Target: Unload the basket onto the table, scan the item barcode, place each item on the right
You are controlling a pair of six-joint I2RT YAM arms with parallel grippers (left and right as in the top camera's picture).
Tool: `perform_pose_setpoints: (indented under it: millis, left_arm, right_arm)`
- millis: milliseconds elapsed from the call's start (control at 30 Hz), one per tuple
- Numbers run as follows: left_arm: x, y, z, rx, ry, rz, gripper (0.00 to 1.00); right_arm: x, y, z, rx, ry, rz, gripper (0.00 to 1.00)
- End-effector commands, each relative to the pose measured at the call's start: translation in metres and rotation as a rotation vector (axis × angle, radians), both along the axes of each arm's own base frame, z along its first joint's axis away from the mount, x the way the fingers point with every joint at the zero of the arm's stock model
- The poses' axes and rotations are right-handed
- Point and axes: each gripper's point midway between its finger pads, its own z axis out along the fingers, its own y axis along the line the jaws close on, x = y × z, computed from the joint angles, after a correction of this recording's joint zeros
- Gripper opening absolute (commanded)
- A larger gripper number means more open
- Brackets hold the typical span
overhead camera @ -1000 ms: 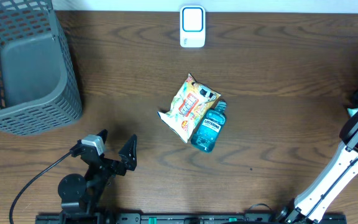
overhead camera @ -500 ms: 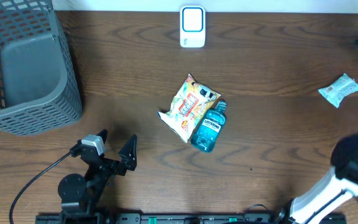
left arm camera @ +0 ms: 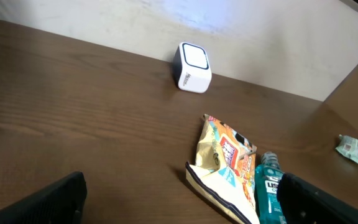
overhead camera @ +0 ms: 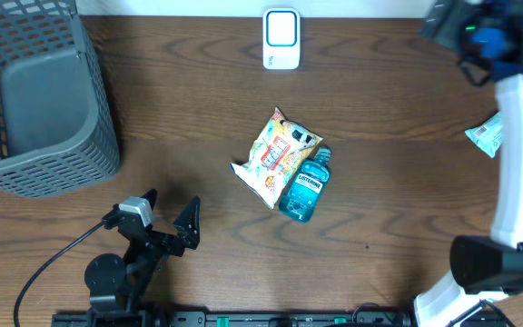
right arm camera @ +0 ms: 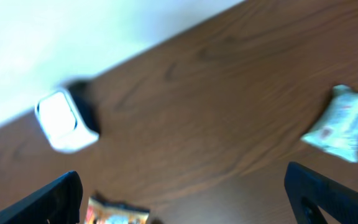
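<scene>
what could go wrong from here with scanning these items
1. The snack bag lies against the mouthwash bottle, so grabbing one may drag or roll the other.
2. The small packet sits right beside the right arm; a sweep of that arm could knock it away.
3. The right wrist view is blurred, so aiming from it now would likely be unreliable.

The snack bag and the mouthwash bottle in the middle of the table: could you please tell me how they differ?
The snack bag is a flat, crinkled packet in yellow and orange; the mouthwash bottle is rounded blue-green plastic with a label. The snack bag covers more of the table than the mouthwash bottle. Both lie on their sides, next to each other and touching.
</scene>
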Motion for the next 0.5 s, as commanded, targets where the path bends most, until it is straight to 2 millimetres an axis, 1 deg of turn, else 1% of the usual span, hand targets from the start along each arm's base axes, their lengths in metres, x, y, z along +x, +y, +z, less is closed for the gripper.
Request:
perform_pose_setpoints:
  millis: [0,33,67,100,133,167,200,233,267,300,367,400,467]
  left_arm:
    - [-0.001,0.0,0.006,0.013,-0.021,0.0,0.98]
    - [-0.001,0.0,0.006,0.013,-0.021,0.0,0.98]
    - [-0.001,0.0,0.006,0.013,-0.021,0.0,0.98]
    - [-0.001,0.0,0.006,0.013,-0.021,0.0,0.98]
    - [-0.001,0.0,0.006,0.013,-0.021,0.0,0.98]
    - [-0.001,0.0,0.006,0.013,-0.021,0.0,0.98]
    - [-0.001,0.0,0.006,0.013,-0.021,0.0,0.98]
    - [-0.001,0.0,0.006,0.013,-0.021,0.0,0.98]
    - [-0.001,0.0,0.006,0.013,-0.021,0.0,0.98]
    - [-0.001,0.0,0.006,0.013,-0.021,0.0,0.98]
    - [-0.001,0.0,0.006,0.013,-0.021,0.0,0.98]
    - [-0.001,0.0,0.006,0.013,-0.021,0.0,0.98]
    - [-0.001,0.0,0.006,0.013,-0.021,0.0,0.98]
  right_arm:
    - [0.006,0.043,-0.041,-0.017,0.107,0.184,0.99]
    - [0.008,0.046,-0.049,-0.05,0.129,0.193,0.99]
    - [0.01,0.043,-0.058,-0.1,0.153,0.171,0.99]
    - [0.012,0.037,-0.065,-0.152,0.173,0.136,0.91]
    - [0.014,0.029,-0.072,-0.198,0.191,0.088,0.75]
    - [0.016,0.016,-0.082,-0.252,0.219,0.012,0.53]
    - [0.017,0.008,-0.091,-0.283,0.242,-0.032,0.41]
    - [0.018,0.0,-0.101,-0.312,0.268,-0.07,0.32]
    - [0.019,-0.01,-0.113,-0.341,0.3,-0.109,0.25]
    - [0.021,-0.018,-0.125,-0.366,0.329,-0.134,0.23]
    - [0.023,-0.036,-0.15,-0.417,0.397,-0.167,0.22]
    - [0.022,-0.045,-0.163,-0.436,0.432,-0.182,0.15]
    - [0.02,-0.063,-0.19,-0.46,0.508,-0.208,0.06]
